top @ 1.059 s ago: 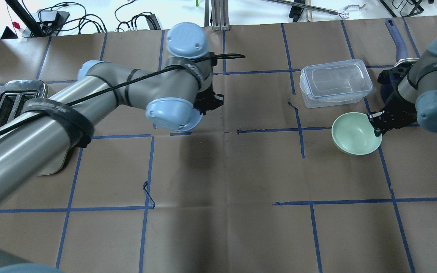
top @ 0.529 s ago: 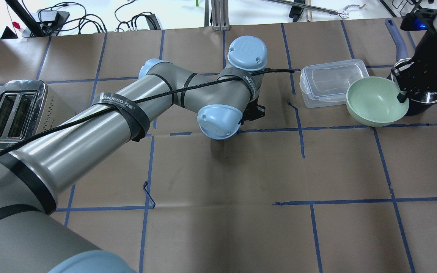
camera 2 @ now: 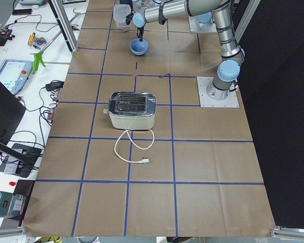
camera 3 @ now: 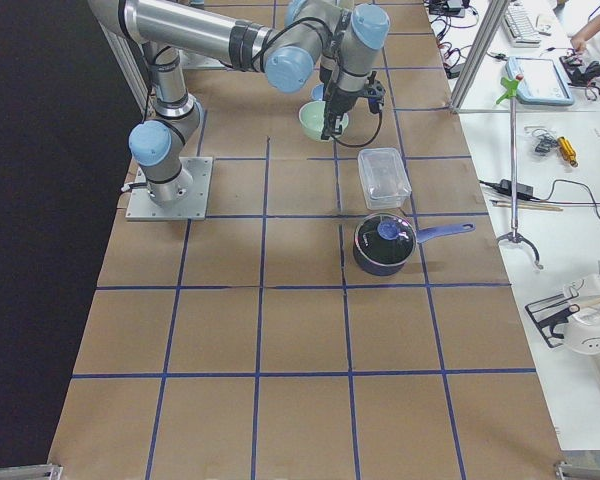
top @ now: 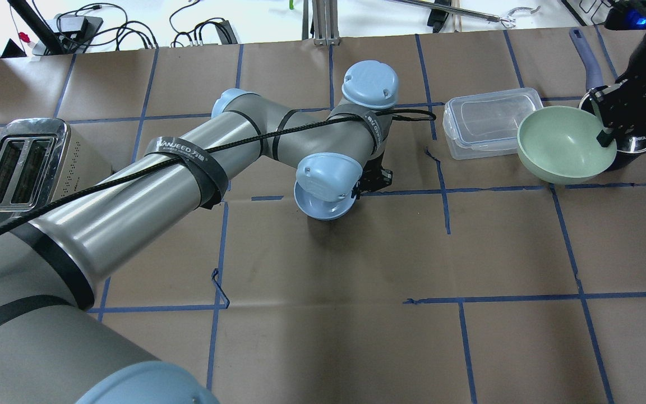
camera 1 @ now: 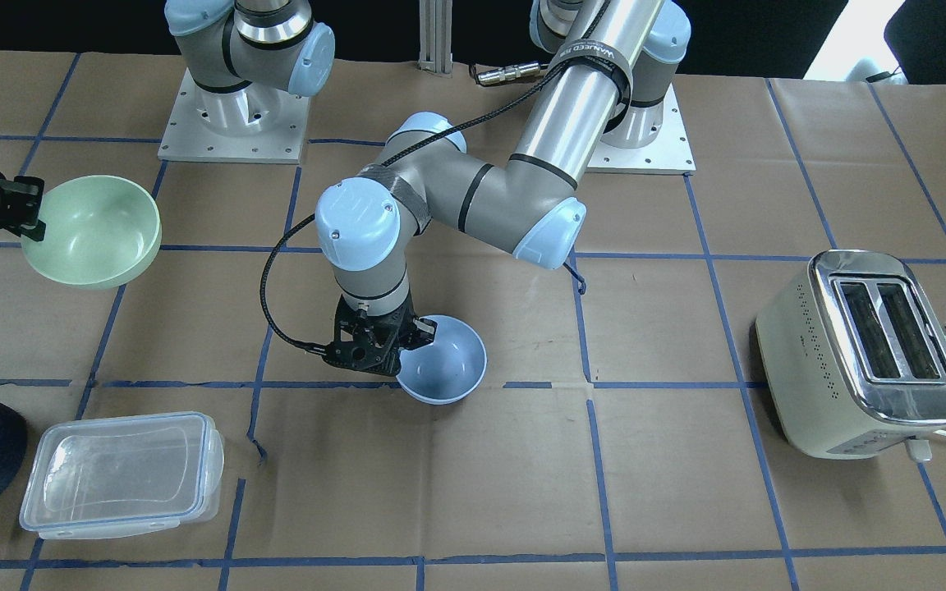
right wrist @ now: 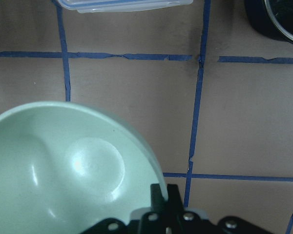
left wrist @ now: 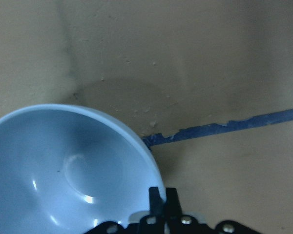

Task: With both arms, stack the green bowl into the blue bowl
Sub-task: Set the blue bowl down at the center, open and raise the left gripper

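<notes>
My right gripper (top: 606, 134) is shut on the rim of the pale green bowl (top: 561, 145) and holds it in the air, tilted, over the table's right side beside the pot. The green bowl also shows in the front view (camera 1: 91, 231) and the right wrist view (right wrist: 68, 165). My left gripper (camera 1: 415, 332) is shut on the rim of the periwinkle-blue bowl (camera 1: 448, 361), low over the table's middle. I cannot tell whether the blue bowl touches the paper. From overhead the blue bowl (top: 323, 206) is mostly hidden under the left wrist. It fills the lower left of the left wrist view (left wrist: 63, 165).
A clear lidded container (top: 491, 123) lies just left of the green bowl. A dark navy pot (top: 634, 147) with a steel rim stands under the right gripper. A cream and chrome toaster (top: 14, 168) stands at the far left. Blue tape lines cross the brown paper.
The right gripper has lifted the green bowl off the table, up and towards the pot. The left arm has swung right, carrying the blue bowl to the table's middle.
</notes>
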Controlling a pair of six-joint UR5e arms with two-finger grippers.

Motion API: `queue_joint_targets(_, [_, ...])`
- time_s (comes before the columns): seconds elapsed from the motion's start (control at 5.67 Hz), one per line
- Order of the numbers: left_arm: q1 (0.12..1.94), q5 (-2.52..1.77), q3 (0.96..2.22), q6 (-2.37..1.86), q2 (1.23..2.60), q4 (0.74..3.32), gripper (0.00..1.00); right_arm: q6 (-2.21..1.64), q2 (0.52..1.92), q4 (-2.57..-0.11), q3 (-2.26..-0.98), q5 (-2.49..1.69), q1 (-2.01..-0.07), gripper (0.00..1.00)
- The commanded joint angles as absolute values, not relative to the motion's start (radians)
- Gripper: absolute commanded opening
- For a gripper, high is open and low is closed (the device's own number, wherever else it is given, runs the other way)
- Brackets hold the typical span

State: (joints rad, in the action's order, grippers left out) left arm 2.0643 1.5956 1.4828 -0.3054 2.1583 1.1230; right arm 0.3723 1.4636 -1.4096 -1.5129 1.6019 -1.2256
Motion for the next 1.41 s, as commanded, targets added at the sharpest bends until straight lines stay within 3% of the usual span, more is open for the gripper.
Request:
queue_joint_targets(0.0, [2.063, 1.591, 1.48, -0.316, 2.137, 1.12, 0.98, 0.353, 1.465, -1.413, -1.538, 1.601, -1.227, 0.07])
queue_joint_targets(0.35, [2.021, 1.588, 1.506, -0.302, 1.998, 1.175, 0.99, 0.33, 1.462, -1.42, -1.54, 1.609, -1.277, 0.07])
queue_joint_targets(0.88, [1.757, 1.543, 1.49, -0.113, 1.679, 1.609, 0.99, 0.211, 1.456, -1.42, -1.546, 1.598, -1.342, 0.07])
queue_joint_targets(1.24, [1.633, 1.54, 1.502, 0.016, 1.609, 1.649, 0.99, -0.043, 1.416, -1.491, -1.546, 1.592, -1.551, 0.07])
